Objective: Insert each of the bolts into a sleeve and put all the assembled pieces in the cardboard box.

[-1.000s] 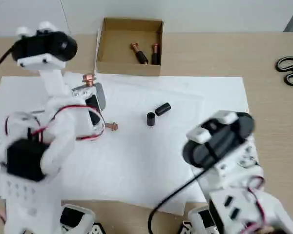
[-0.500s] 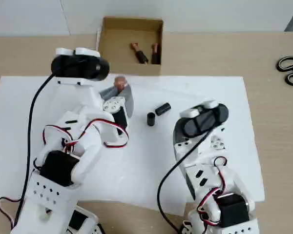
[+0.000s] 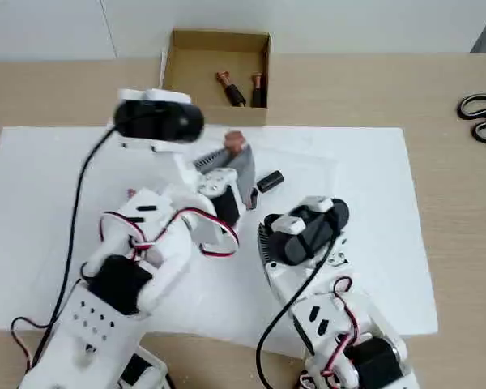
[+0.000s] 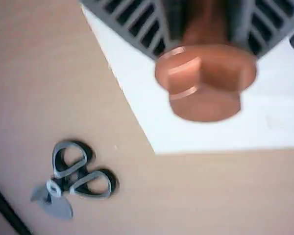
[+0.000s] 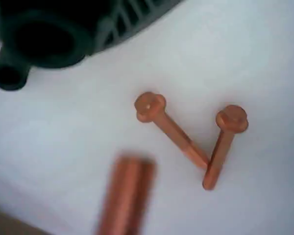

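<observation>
The left gripper (image 3: 233, 156) is clamped on a copper bolt (image 4: 206, 81) over the paper (image 3: 373, 211), with the cardboard box (image 3: 168, 77) at its 12 o'clock. At its 5 o'clock, the right gripper (image 5: 49, 29) appears closed around a black sleeve (image 5: 36, 41) with its bore open. To mate them well, line the shank up with the bore first, then push slowly and straight, avoiding the loose sleeve (image 3: 269, 181) at 3 o'clock.

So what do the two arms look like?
Left arm and right arm: white plastic shells, black motors, red and white wires looped at the joints, a black wrist camera with a black cable. Left gripper fingers are grey, ribbed.
</observation>
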Motion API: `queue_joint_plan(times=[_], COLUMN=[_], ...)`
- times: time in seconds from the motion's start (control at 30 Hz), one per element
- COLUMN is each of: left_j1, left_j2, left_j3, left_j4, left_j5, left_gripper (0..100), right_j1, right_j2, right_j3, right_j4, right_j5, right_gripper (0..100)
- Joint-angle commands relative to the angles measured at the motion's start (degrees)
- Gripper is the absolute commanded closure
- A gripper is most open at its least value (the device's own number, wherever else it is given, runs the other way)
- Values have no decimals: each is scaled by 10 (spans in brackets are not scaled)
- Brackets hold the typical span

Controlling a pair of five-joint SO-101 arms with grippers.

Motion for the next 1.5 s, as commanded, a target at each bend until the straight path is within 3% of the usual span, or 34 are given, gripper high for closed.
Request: queue_joint_plan(times=[0.0, 0.87, 1.23, 1.47], left_j1=[14, 47, 66, 67], left_j2=[-15, -19, -48, -69], left_j3=[13, 77, 122, 145], left_j4=[-28, -125, -121, -103], left_j5=[4, -28, -30, -72], left_gripper=[994, 994, 994, 994], right_j1=[-4, -30, -28, -19], right_j2=[-16, -17, -19, -19], right_j3=[4, 5, 4, 4], right_j4=[-29, -28, -28, -28], right_j5=[4, -16, -16, -16], right_gripper=[974, 974, 974, 974])
